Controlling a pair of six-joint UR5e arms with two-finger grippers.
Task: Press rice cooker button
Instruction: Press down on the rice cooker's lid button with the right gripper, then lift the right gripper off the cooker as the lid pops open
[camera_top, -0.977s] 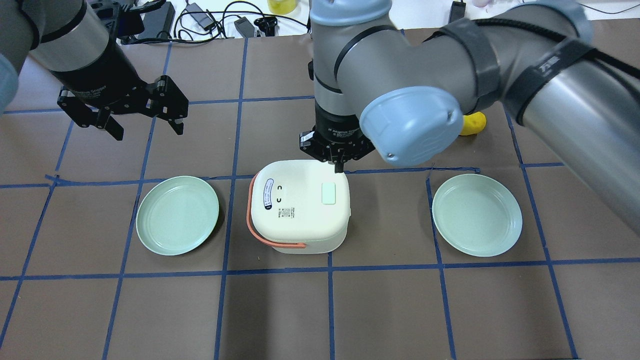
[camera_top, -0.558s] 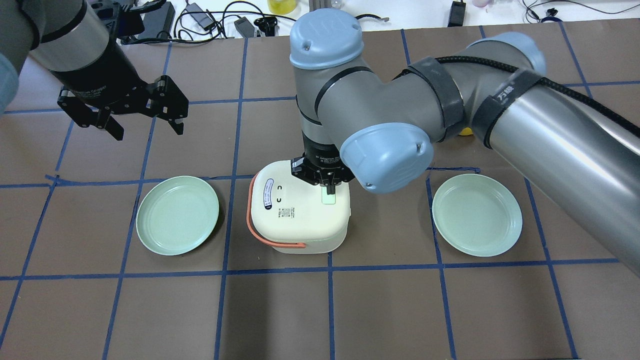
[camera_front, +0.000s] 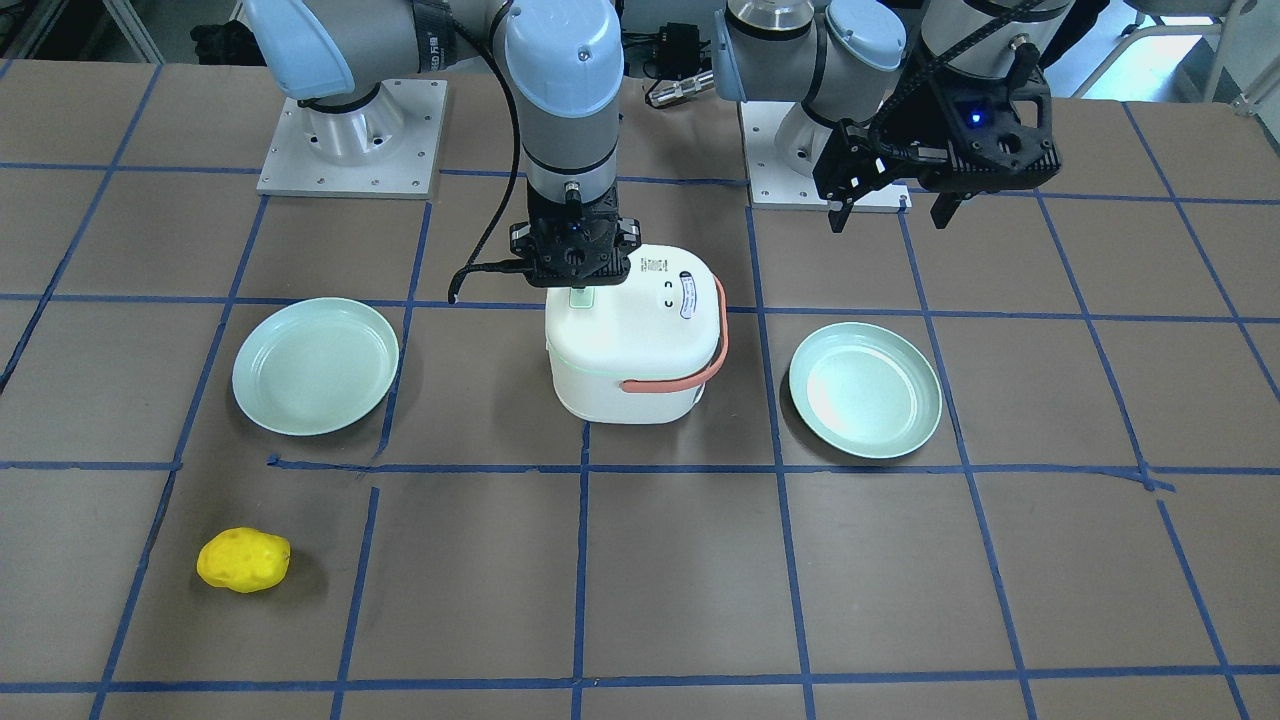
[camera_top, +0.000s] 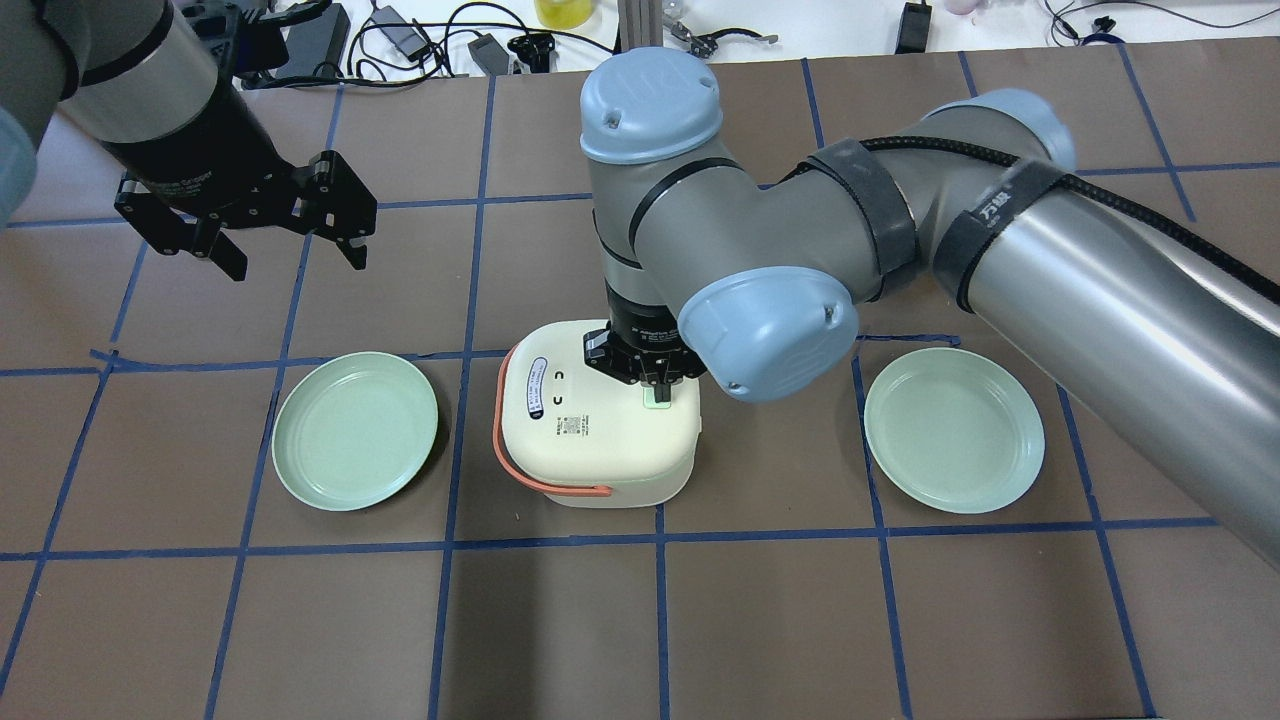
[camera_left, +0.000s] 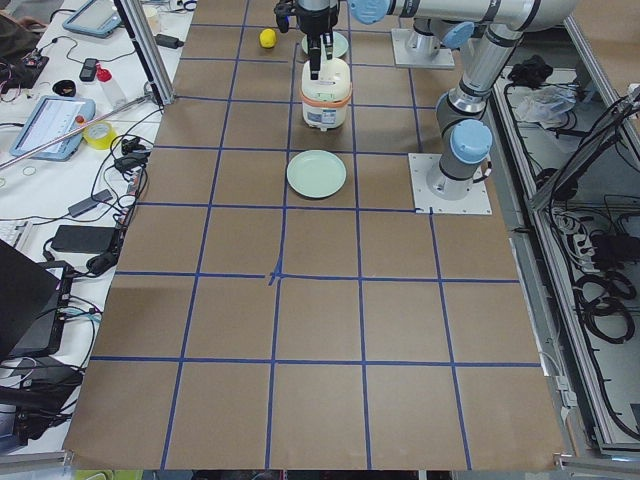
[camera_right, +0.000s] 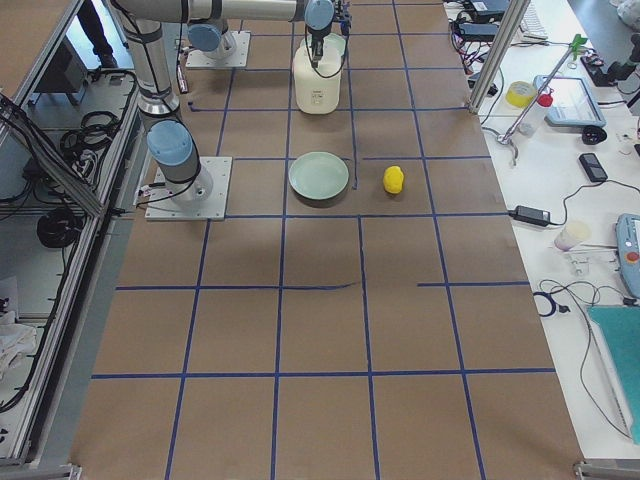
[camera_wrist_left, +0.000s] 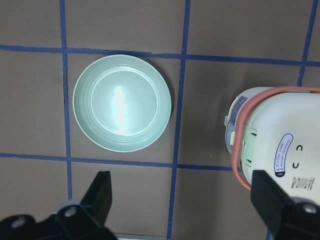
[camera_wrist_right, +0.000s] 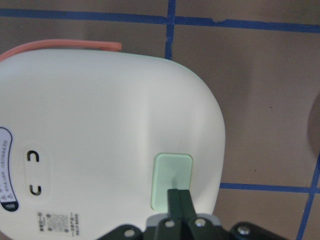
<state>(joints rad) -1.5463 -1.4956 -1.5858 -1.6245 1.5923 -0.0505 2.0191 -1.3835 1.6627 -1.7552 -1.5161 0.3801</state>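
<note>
The rice cooker sits on the surface between 2 plates. The right gripper, fingers clenched into 1 narrow tip for pressing, touches its green button. The left gripper hangs released, apart.

Grey-silver arms w/ pale-blue caps, black fingers
</note>
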